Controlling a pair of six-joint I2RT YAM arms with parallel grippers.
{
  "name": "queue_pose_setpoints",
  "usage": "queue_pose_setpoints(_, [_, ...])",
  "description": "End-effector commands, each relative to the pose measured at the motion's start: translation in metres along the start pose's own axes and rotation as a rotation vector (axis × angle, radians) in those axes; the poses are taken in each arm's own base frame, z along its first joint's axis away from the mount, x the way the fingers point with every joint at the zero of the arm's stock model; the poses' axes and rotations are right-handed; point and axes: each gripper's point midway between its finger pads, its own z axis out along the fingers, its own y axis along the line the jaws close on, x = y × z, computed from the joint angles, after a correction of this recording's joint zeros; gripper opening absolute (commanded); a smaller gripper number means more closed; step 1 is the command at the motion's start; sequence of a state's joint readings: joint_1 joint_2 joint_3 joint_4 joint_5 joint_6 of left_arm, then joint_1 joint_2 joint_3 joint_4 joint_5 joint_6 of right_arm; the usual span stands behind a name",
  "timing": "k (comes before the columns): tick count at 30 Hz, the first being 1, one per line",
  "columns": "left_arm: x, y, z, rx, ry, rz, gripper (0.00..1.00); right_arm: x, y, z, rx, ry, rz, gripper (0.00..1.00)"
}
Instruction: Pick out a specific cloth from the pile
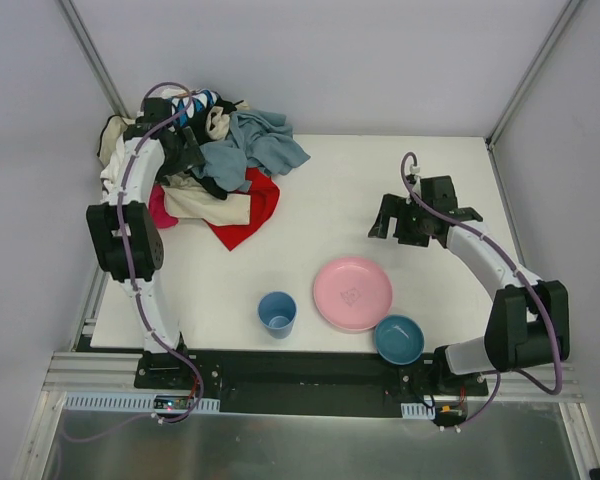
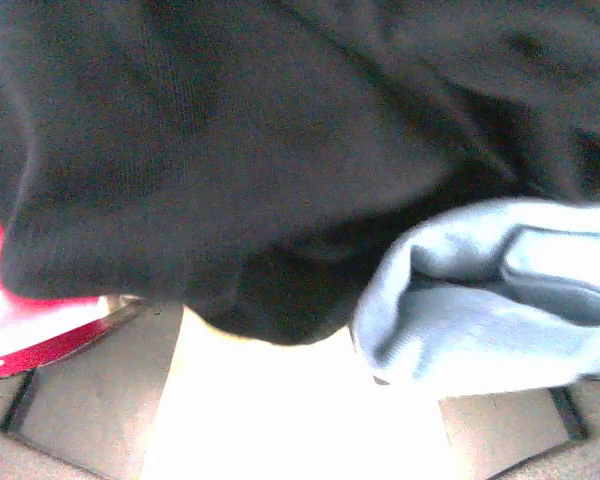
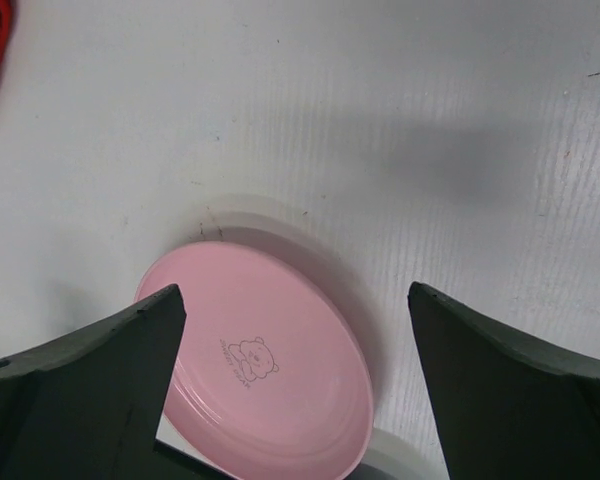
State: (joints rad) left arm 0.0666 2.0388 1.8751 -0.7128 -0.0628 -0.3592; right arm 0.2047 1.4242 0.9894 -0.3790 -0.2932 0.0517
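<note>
Red cloth (image 1: 248, 215) lies on the white table (image 1: 380, 180) at the far left, sticking out from the near right edge of the pile (image 1: 235, 150), with its far part tucked under cream and grey-blue garments. The left pincer (image 1: 188, 150) is down in the pile with its jaws apart, black and pale blue fabric hanging close before its camera. The right pincer (image 1: 398, 225) hovers wide open and empty on the right, just beyond a pink plate (image 1: 352, 293).
</note>
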Motion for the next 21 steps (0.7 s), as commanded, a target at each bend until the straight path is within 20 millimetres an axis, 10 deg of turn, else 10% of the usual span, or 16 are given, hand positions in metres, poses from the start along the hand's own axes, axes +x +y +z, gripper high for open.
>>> queue_pose_setpoints(1, [-0.012, -0.023, -0.078, 0.164, -0.074, -0.024, 0.98, 0.001, 0.010, -0.012, -0.027, -0.026, 0.000, 0.96])
queue_pose_setpoints(11, [0.029, -0.040, -0.129, 0.343, -0.020, -0.060, 0.99, 0.012, 0.009, -0.015, -0.032, -0.039, 0.005, 0.96])
queue_pose_setpoints(21, [0.101, -0.027, -0.103, 0.357, 0.086, -0.135, 0.99, 0.019, 0.008, -0.012, -0.039, -0.027, 0.009, 0.96])
